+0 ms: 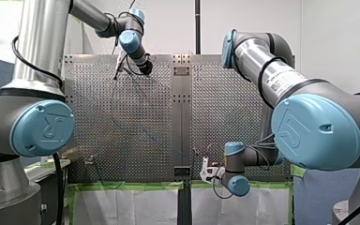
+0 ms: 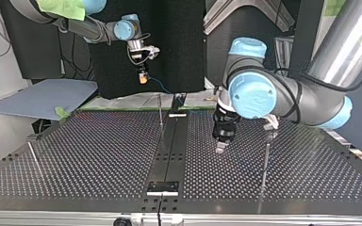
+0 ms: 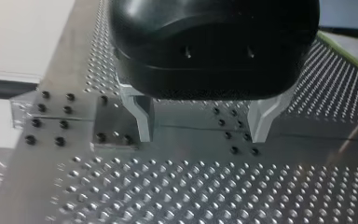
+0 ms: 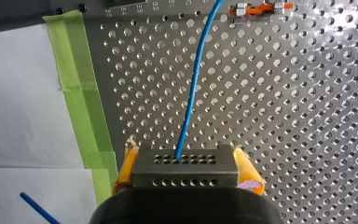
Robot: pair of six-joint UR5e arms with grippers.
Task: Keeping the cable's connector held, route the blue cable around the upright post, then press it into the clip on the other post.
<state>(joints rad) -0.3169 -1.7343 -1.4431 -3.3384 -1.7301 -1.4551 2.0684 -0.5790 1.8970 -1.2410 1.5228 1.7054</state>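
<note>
Currently R end effector pinches connector, blue cable running out ahead.

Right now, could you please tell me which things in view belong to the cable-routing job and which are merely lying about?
Job: blue cable; connector, gripped by my right end effector; upright post; post with clip; my left end effector, open.
Lying about: green tape; grey sheet beside the table.
</note>
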